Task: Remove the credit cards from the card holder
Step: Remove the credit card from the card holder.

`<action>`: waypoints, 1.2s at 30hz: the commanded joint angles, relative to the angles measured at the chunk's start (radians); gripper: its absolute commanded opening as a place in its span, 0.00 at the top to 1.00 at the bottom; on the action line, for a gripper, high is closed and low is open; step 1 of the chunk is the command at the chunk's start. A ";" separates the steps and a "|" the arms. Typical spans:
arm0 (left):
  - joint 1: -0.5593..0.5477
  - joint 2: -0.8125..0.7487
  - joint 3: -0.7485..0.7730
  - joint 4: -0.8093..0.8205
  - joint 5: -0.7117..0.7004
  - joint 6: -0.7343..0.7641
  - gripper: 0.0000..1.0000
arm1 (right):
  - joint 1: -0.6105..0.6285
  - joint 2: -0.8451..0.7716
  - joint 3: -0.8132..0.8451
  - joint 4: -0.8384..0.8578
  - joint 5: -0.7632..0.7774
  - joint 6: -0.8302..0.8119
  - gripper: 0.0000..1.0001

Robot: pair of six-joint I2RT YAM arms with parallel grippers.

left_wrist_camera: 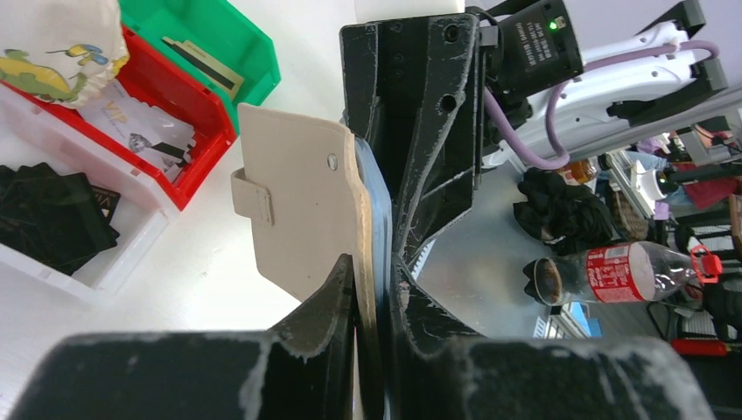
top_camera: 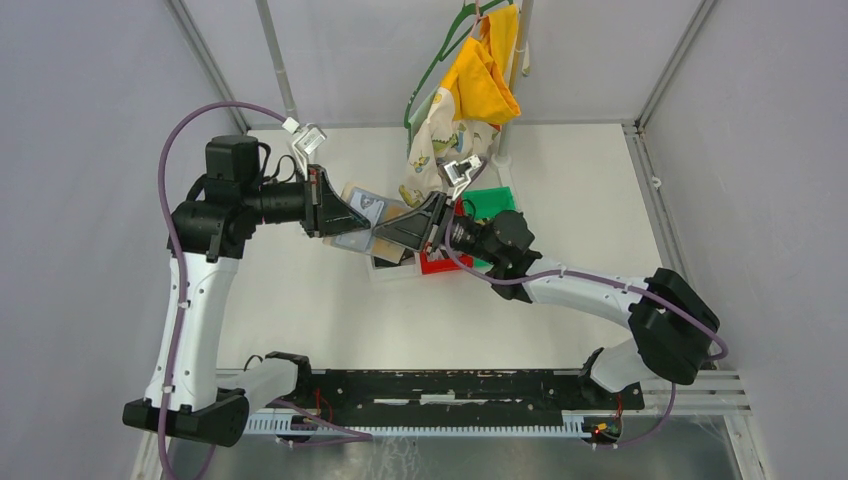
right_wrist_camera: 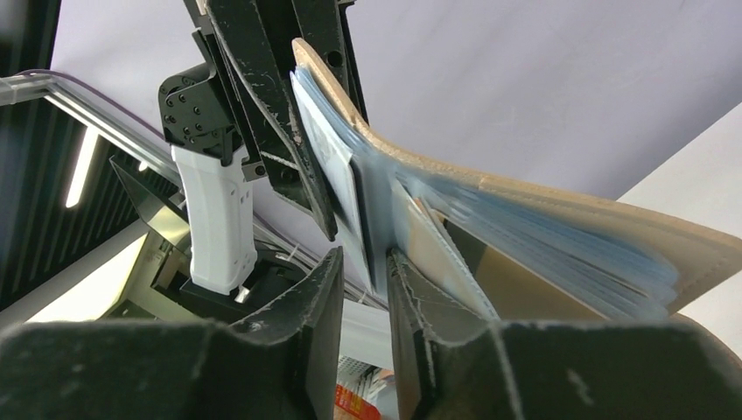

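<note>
Left pincer (left_wrist_camera: pixel 372 262) clamped on edge of tan card holder (left_wrist_camera: pixel 297 201), held open aloft above surface (left_wrist_camera: pixel 201 297); right pincer (right_wrist_camera: pixel 363 258) narrowly parted astride clear sleeve (right_wrist_camera: pixel 346 175), grip not determinable. Black credit cards (left_wrist_camera: pixel 52 219) lying in white bin (left_wrist_camera: pixel 131 252). Likely hazard: sleeve tugged instead of card, holder wrenched from thin edge hold and dropped.

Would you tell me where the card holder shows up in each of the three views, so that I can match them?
Top external: the card holder sits just left of centre, a little above mid-height.
Left wrist: centre, its tan flap rising from the bottom of the picture.
Right wrist: sweeping from top centre to the right edge, clear sleeves fanned out.
Shared landmark: the left gripper, clamped on the holder's edge in all three.
</note>
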 commanded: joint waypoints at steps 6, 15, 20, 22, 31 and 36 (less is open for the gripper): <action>-0.030 -0.040 0.055 0.003 0.173 -0.101 0.67 | 0.001 -0.018 0.060 -0.174 0.194 -0.082 0.67; -0.029 -0.043 0.048 0.012 0.240 -0.095 0.78 | 0.002 -0.023 0.038 -0.147 0.202 -0.067 0.68; -0.029 -0.043 0.053 0.012 0.247 -0.095 0.84 | 0.000 -0.037 -0.011 -0.066 0.199 -0.034 0.69; -0.029 -0.043 0.051 0.013 0.241 -0.097 0.93 | -0.002 -0.034 -0.028 -0.016 0.192 -0.013 0.68; -0.028 -0.048 0.042 0.018 0.217 -0.112 0.98 | -0.001 0.000 0.029 0.030 0.133 0.010 0.69; -0.030 -0.049 0.041 0.034 0.242 -0.131 0.88 | -0.002 0.021 -0.005 0.162 0.131 0.073 0.93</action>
